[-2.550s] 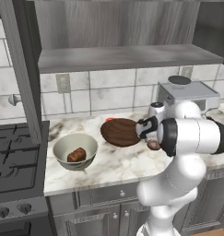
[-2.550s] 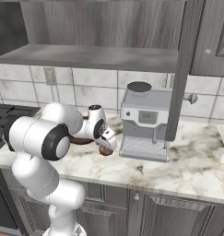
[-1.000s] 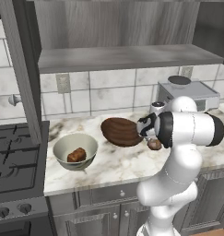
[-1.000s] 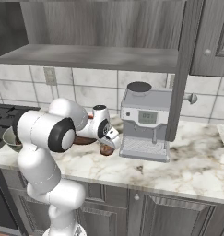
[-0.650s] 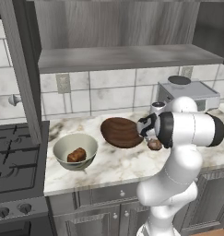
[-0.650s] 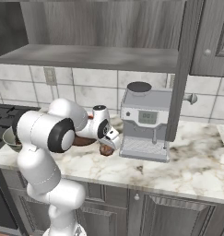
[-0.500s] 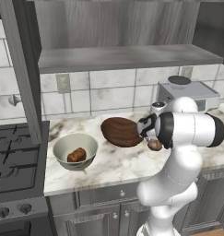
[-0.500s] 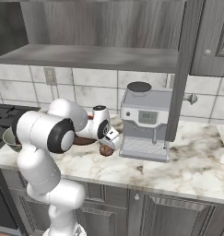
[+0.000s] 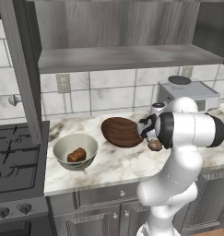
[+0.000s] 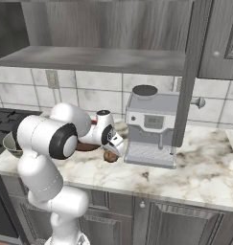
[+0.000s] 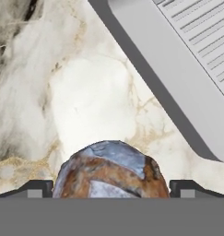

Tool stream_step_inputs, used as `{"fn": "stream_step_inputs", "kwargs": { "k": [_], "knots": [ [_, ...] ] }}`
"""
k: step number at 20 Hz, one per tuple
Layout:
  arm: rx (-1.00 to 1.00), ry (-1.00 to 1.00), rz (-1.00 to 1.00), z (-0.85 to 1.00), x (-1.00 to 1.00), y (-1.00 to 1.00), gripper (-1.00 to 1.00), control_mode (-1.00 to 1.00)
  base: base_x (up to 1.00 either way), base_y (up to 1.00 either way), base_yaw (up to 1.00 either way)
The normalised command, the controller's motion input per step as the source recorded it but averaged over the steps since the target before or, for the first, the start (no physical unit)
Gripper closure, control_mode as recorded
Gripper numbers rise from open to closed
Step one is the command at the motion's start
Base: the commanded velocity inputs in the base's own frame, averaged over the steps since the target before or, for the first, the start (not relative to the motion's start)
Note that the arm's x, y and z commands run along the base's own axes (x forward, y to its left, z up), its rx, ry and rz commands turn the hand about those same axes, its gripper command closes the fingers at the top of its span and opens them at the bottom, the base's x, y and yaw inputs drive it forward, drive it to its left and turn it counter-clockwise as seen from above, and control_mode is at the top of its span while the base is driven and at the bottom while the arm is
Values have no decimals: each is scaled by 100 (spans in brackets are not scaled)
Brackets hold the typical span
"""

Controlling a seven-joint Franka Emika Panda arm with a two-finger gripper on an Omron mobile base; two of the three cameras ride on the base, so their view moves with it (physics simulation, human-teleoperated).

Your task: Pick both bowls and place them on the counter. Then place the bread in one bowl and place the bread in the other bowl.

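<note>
While the claw (image 11: 111,186) stands wide open just over the counter (image 11: 90,101), the bread (image 11: 111,170) sits right between its two tips, ready to be pinched.

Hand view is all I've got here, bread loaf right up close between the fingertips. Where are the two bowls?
Observer: Both are on the counter. The wooden bowl is just beside the gripper.
Operator: And the cream bowl?
Observer: Further along toward the stove, the cream bowl already has a piece of bread in it.
Operator: Is my bread lifted yet?
Observer: No, the bread loaf rests on the counter to the left of the coffee machine, with the jaws open on either side of it.
</note>
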Motion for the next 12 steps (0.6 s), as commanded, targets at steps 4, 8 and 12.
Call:
{"fn": "stream_step_inputs", "kwargs": {
  "k": [4,8,12],
  "knots": [
    [0,1,-6,-35,-20,4,100,-100,0,0,0],
    [0,0,-4,-21,-24,0,100,-100,0,0,0],
    [0,-8,0,7,-32,-9,100,-100,0,0,0]
  ]
}}
